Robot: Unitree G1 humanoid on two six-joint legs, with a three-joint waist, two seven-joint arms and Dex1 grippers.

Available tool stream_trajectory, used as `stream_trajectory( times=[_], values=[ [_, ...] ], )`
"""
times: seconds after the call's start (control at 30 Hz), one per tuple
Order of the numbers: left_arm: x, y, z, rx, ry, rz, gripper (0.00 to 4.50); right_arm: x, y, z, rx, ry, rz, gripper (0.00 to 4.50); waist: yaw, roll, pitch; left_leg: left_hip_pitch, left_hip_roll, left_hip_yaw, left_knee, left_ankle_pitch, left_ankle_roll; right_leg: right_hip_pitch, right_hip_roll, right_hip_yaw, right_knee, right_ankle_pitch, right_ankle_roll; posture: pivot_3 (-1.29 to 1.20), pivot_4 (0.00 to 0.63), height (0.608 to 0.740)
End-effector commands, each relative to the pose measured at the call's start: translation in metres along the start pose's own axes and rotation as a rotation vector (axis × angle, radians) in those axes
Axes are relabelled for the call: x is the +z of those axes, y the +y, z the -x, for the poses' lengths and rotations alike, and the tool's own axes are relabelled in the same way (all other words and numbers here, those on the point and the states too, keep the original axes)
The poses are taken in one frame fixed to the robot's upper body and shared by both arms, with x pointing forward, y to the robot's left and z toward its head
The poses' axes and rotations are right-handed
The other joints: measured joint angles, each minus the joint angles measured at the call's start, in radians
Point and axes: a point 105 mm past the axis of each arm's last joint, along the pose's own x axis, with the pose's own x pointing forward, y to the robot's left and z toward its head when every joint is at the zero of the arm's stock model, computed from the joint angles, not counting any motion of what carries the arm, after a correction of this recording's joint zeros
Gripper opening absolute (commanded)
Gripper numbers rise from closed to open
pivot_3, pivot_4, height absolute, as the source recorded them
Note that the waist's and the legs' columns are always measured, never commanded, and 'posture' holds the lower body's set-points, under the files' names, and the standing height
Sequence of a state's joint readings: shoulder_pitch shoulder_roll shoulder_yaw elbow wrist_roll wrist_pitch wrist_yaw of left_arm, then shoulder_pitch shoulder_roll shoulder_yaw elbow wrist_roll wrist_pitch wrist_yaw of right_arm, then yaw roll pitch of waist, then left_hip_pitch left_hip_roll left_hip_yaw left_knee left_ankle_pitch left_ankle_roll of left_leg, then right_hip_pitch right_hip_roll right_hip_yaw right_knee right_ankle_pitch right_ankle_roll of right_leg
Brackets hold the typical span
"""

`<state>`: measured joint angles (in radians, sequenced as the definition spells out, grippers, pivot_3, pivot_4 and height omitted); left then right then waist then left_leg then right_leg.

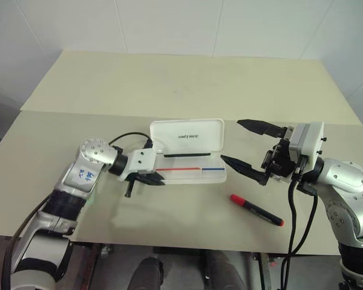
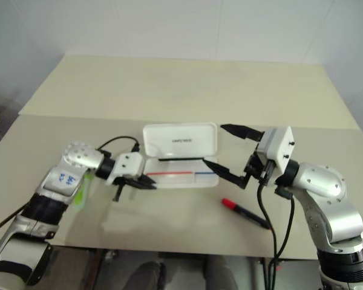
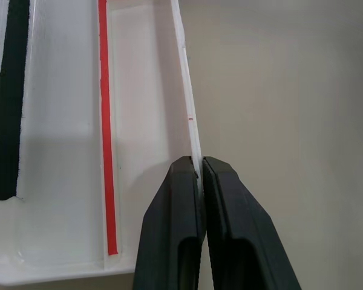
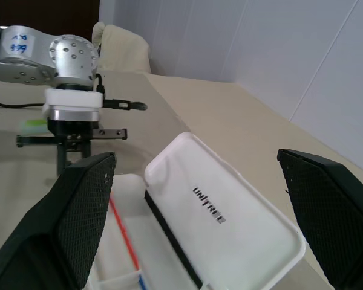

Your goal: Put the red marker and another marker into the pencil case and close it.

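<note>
**Two markers outside open case**

Left gripper (image 1: 155, 179) pinched on case (image 1: 193, 138) wall at its left end. Right gripper (image 1: 247, 145) spread wide, empty, beside case's right end. Red marker (image 1: 256, 209) near table's front edge; green highlighter (image 2: 80, 194) toward left edge. Next, probably: grasp red marker.

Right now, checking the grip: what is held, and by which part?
The left gripper pinches the pencil case by its tray's front wall; the right gripper holds nothing.

Pencil case (image 1: 193, 172) tray open from above; raised lid (image 1: 187, 138) blocks far side; left gripper (image 1: 156, 179) crowds left end.
</note>
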<state>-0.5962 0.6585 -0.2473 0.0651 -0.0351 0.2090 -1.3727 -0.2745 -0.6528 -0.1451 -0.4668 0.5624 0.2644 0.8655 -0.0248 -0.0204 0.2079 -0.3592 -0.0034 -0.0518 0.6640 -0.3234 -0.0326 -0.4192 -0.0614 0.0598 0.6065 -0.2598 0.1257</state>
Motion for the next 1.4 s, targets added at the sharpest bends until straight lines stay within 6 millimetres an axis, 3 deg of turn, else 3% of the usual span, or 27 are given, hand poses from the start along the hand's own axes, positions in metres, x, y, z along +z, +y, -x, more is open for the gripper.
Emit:
stream_trajectory(
  times=[0.03,0.43,0.53,0.77,1.1,1.27,1.4],
  values=[
    [0.002,-0.018,-0.003,-0.048,-0.004,0.001,0.03,0.010,0.000,-0.001,0.022,-0.032,0.020,4.50,-0.001,0.000,0.000,0.000,0.000,0.000,0.000,0.000,0.000,0.000,0.000,0.000,0.000,0.000,0.000,0.00,0.150,0.740],
    [0.003,-0.011,-0.008,-0.053,0.034,0.012,0.03,0.011,0.002,-0.002,0.032,-0.033,0.011,4.50,0.001,0.000,0.000,0.002,0.000,0.001,0.000,0.000,0.000,0.000,0.000,0.000,-0.001,-0.001,-0.001,0.00,0.150,0.740],
    [0.010,-0.013,-0.012,-0.083,0.006,0.054,0.79,0.011,0.002,-0.001,0.027,-0.029,0.011,4.50,0.000,0.000,0.000,0.002,0.000,0.000,0.001,0.000,0.000,0.000,0.000,0.000,-0.001,-0.001,-0.001,0.00,0.150,0.740],
    [0.028,-0.014,-0.012,-0.088,-0.061,0.072,3.19,0.010,0.001,-0.002,0.024,-0.032,0.010,4.50,-0.004,0.000,0.000,0.002,0.000,0.000,0.001,0.000,0.000,0.000,0.000,0.000,-0.001,-0.001,-0.001,0.00,0.150,0.740],
    [0.038,-0.019,0.007,-0.077,-0.113,0.106,3.19,0.006,-0.001,-0.006,0.036,-0.043,0.001,4.50,-0.002,0.000,0.000,0.002,0.000,0.000,0.001,0.000,0.000,0.000,0.000,0.000,0.000,-0.001,-0.001,0.00,0.150,0.740],
    [0.039,-0.010,0.022,0.021,-0.176,0.122,3.19,0.003,-0.004,-0.003,0.028,-0.038,-0.012,4.50,-0.003,0.000,0.000,0.002,0.000,0.000,0.001,0.000,0.000,0.000,0.000,0.000,-0.001,-0.001,-0.001,0.00,0.150,0.740],
    [0.041,-0.009,0.046,0.072,-0.292,0.130,4.05,-0.006,-0.007,0.007,0.003,0.006,-0.039,4.50,-0.003,0.000,0.000,0.002,0.000,0.000,0.001,0.000,0.000,0.000,0.000,0.000,-0.001,-0.001,-0.001,0.00,0.150,0.740]
  ],
)
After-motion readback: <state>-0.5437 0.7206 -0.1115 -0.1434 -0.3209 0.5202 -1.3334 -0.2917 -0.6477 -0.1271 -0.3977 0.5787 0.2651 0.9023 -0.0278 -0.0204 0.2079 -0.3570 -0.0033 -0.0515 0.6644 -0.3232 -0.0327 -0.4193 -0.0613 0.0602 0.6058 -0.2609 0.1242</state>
